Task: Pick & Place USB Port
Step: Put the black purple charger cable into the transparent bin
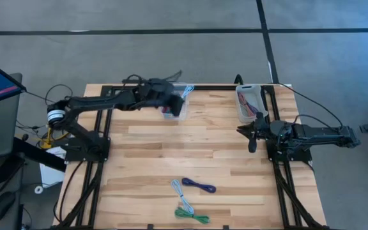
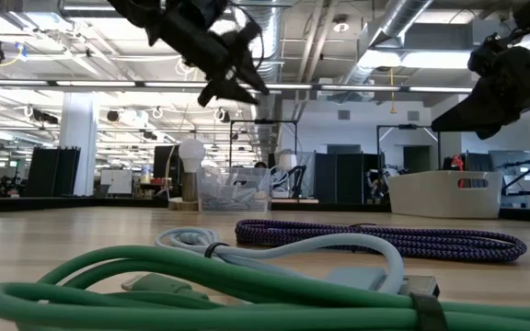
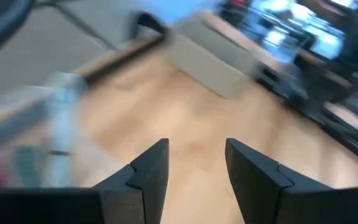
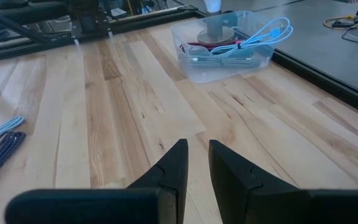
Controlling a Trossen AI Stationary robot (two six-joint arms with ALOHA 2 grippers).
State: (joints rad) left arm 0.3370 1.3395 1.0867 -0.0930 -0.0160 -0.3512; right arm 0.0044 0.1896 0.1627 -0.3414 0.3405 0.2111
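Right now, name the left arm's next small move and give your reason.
Probably pull the left gripper back toward the loose cables: it hangs open and empty above the clear bin, while the purple cable, light blue cable and green cable lie at the table's near edge. The right gripper waits near the white bin.

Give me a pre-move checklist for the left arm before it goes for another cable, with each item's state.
1. Left gripper open and empty: ok.
2. Left gripper clear above the clear bin: ok, it hangs high in the low view.
3. Cables waiting at the near edge, the purple cable, light blue cable and green cable: ok.
4. Right gripper out of the way, by the white bin: ok.
5. Cables untangled: cannot tell.
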